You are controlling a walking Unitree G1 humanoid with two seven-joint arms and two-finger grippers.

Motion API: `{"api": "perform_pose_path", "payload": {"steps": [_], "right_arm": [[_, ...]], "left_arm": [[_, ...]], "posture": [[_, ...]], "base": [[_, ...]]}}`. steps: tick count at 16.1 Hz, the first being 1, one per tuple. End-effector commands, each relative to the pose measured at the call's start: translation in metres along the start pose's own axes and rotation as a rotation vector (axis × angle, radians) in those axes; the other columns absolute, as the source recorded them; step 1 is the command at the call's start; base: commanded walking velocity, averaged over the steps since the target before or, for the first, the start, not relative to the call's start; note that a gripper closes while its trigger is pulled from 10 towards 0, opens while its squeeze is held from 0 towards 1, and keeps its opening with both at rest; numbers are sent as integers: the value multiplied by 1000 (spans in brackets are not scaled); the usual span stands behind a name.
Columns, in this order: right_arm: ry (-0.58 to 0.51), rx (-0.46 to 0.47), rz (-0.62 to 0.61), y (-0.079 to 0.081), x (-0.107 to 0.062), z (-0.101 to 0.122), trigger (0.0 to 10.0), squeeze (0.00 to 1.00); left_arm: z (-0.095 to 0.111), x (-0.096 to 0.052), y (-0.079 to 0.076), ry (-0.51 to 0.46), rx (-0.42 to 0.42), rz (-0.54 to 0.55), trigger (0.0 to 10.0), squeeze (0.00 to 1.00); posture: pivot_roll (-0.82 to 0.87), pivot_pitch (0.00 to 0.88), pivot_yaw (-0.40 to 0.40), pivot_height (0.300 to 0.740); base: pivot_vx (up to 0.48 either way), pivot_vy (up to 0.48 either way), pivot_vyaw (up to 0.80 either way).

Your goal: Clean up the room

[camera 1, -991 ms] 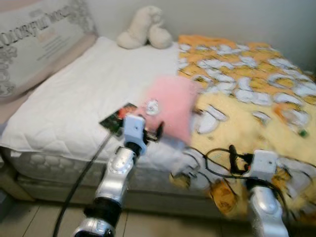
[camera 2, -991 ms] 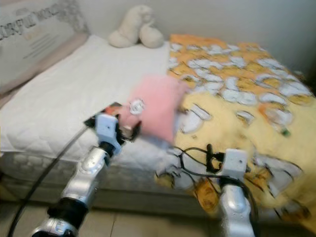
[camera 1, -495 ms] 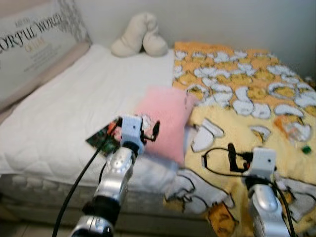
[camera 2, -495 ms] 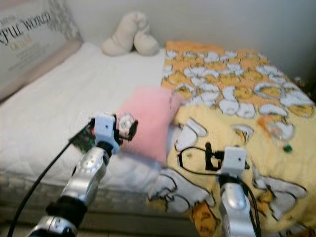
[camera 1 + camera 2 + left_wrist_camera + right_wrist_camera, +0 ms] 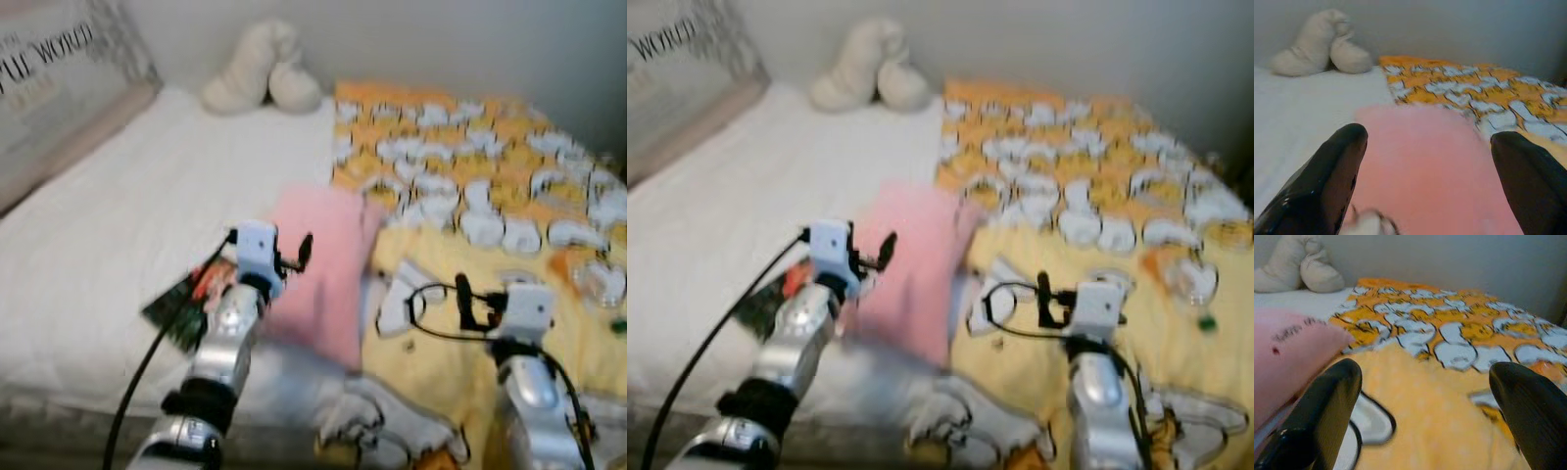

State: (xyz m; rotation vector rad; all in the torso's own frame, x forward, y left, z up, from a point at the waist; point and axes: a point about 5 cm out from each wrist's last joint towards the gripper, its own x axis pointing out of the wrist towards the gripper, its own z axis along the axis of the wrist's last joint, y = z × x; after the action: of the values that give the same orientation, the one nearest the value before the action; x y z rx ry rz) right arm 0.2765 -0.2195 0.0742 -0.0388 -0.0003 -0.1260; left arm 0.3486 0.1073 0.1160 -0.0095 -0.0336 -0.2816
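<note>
Directly before left claw [image 5: 1427, 161]: pink pillow [image 5: 1425, 166]

Pink pillow [image 5: 328, 264], yellow-orange blanket [image 5: 470, 176] white-patterned, cream plush toy [image 5: 260, 69]

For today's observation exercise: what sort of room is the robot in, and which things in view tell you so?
Most likely a bedroom. There is a bed with a white mattress, a yellow patterned blanket spread over it, a pink pillow and a cream soft toy by the wall.

Head cameras down over bed [image 5: 118, 225]; wrist cameras close, left facing pink pillow [image 5: 1425, 166], right facing yellow blanket
</note>
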Motion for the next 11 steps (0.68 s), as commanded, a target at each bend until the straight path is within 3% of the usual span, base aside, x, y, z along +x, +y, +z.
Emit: {"api": "perform_pose_path", "payload": {"steps": [1,2,3,4,6,8,10,11], "right_arm": [[11,34,46,12,5,2,10000,1000],[33,67,69,15,7,2,10000,1000],[52,125,87,17,10,3,10000,0],[117,263,149,27,15,3,10000,0],[148,287,194,33,14,2,10000,0],[224,372,286,47,13,-11,10000,0],[274,424,368,62,14,-19,10000,0],[274,424,368,62,14,-19,10000,0]], "left_arm": [[1,1,16,25,3,36,10000,1000],[2,3,21,42,7,59,10000,1000],[2,5,27,60,-1,82,10000,0],[1,8,37,126,-39,77,10000,0],[0,9,41,159,-66,56,10000,0],[-2,12,49,243,-90,-30,10000,0],[-1,16,58,297,-8,-3,10000,0],[-1,16,58,297,-8,-3,10000,0]], "posture": [[136,0,6,740],[130,0,2,740],[126,0,-3,740],[124,0,-10,740],[126,0,-17,740],[128,15,-24,740],[111,90,-31,740],[111,90,-31,740]], "base": [[480,0,0],[480,0,0],[0,0,0],[0,0,0],[0,0,0],[0,0,0],[0,0,0],[0,0,0]]}}
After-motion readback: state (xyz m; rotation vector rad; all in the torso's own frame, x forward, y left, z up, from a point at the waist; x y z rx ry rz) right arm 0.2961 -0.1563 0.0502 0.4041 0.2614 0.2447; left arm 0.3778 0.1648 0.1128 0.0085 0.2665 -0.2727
